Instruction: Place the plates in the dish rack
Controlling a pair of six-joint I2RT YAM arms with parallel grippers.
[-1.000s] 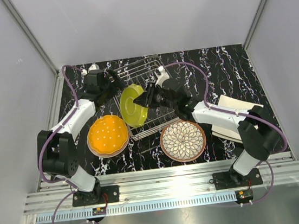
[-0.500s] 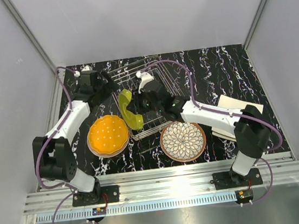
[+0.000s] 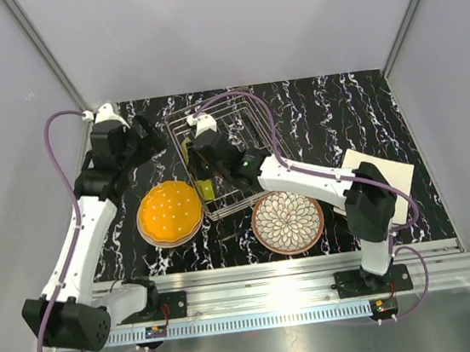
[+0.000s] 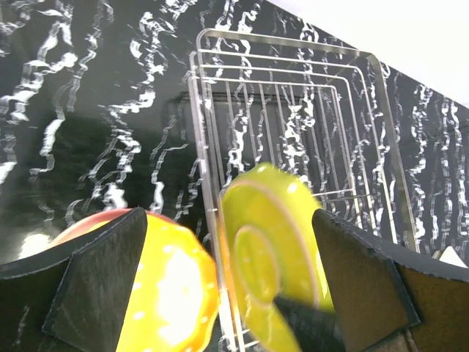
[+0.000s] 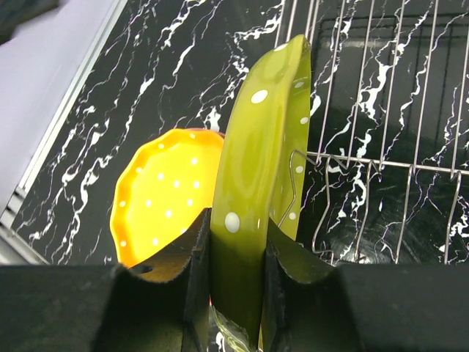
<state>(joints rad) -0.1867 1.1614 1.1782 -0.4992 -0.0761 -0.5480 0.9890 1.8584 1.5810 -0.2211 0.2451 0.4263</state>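
Observation:
My right gripper (image 5: 237, 253) is shut on a lime-green dotted plate (image 5: 260, 147), which it holds upright on edge. That plate (image 3: 206, 188) stands at the left side of the wire dish rack (image 3: 230, 134), among its wires (image 5: 381, 110). In the left wrist view the green plate (image 4: 271, 242) shows just inside the rack's left rim (image 4: 201, 147). An orange plate (image 3: 169, 211) lies flat on the table left of the rack. My left gripper (image 3: 143, 141) hovers open and holds nothing, at the rack's far-left corner.
A brown-rimmed petal-patterned plate (image 3: 288, 221) lies in front of the rack. Cream squarish plates (image 3: 394, 178) sit at the right, partly under the right arm. Grey walls enclose the black marbled table (image 3: 347, 111).
The right arm carried the green plate leftward and turned it on edge at the rack's left side. The left arm drew back to the left, away from the rack.

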